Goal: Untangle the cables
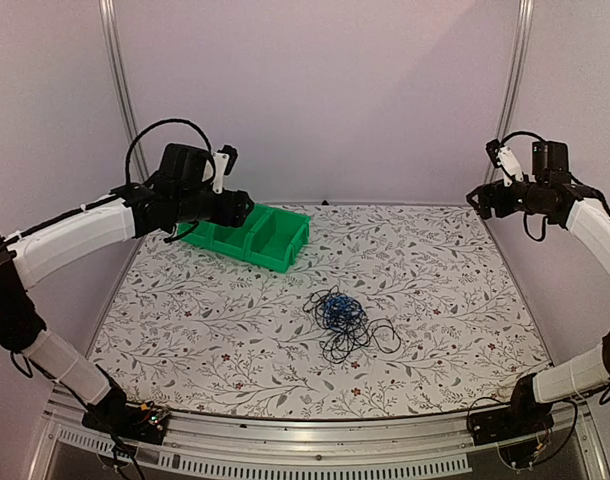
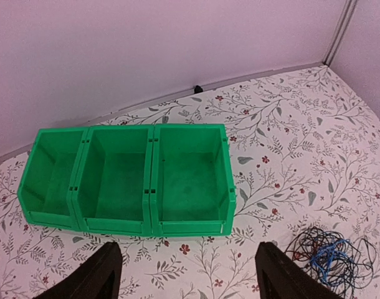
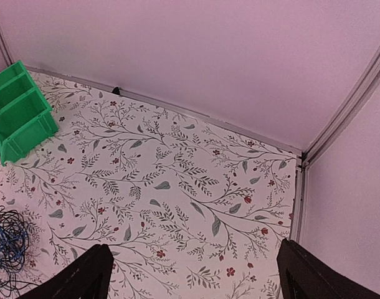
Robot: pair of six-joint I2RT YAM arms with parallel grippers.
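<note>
The cables (image 1: 345, 322) lie in one hand-sized tangle near the middle of the floral table, black loops around a blue cord. The tangle also shows at the lower right of the left wrist view as cables (image 2: 330, 256) and at the lower left of the right wrist view as cables (image 3: 6, 249). My left gripper (image 2: 189, 280) hangs high at the back left, over the front of the green bins, open and empty. My right gripper (image 3: 193, 277) is raised at the far right, near the back corner, open and empty. Both are well away from the tangle.
Green bins (image 1: 253, 237) stand joined in a row at the back left, all empty in the left wrist view (image 2: 131, 180). Pale walls and metal posts (image 1: 117, 75) close the table at the back and sides. A metal rail (image 1: 315, 455) runs along the near edge.
</note>
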